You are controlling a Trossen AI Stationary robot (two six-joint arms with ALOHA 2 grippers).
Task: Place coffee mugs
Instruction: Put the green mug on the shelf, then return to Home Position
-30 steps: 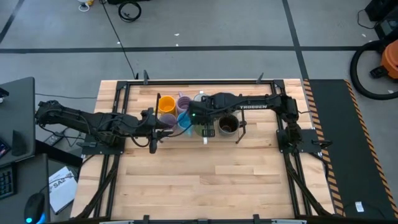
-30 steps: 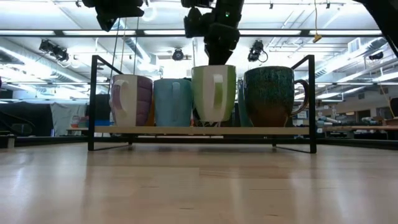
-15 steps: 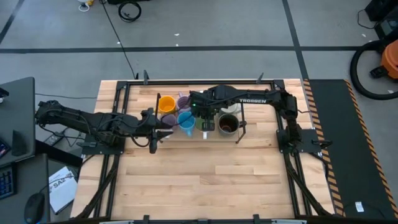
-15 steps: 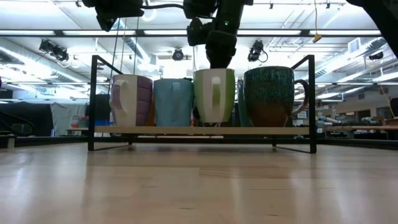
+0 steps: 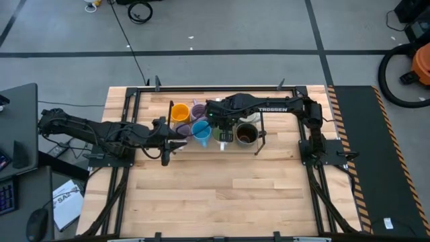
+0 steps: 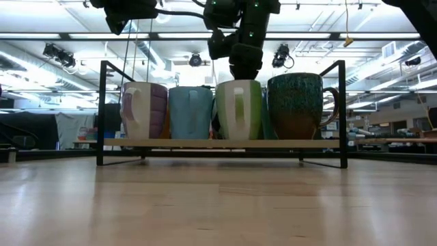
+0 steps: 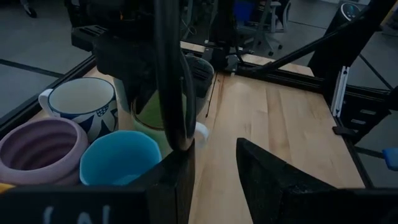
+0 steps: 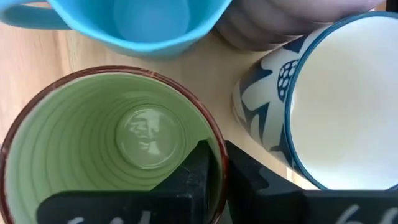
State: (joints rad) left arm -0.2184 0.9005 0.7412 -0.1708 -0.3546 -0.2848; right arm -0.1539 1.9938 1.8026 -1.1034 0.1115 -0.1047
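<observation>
The green mug [image 6: 238, 109] with a white handle stands upright on the rack's wooden shelf [image 6: 171, 143], between the blue mug [image 6: 190, 113] and the dark brown-black mug [image 6: 295, 106]. My right gripper [image 6: 244, 65] is above it, shut on its rim. The lavender mug [image 6: 143, 109] stands at the row's end. The high view also shows the orange mug [image 5: 179, 112] and purple mug [image 5: 198, 109] behind. The white patterned mug [image 8: 339, 99] sits beside the green one. My left gripper [image 7: 214, 180] waits open, left of the rack. My right gripper holds the green mug by its rim [image 8: 219, 146], on the side toward the white patterned mug. One finger [image 8: 198, 168] is inside the mug and the other [image 8: 249, 180] outside. The fingers come from above, pointing down. The mug is upright, its base level with the other mugs on the shelf.
A black wire rack frame [image 6: 102, 113] encloses the mugs, with posts at both ends. Neighbouring mugs stand close on either side of the green one. Bare wooden tabletop [image 5: 222, 188] stretches toward the near edge. The left arm [image 5: 101, 131] lies along the table's left side.
My right gripper has moved down, carrying the green mug. The mug has gone from hanging just above the shelf to standing on it, and has shifted slightly toward the dark mug. The gripper has stayed shut on the rim.
</observation>
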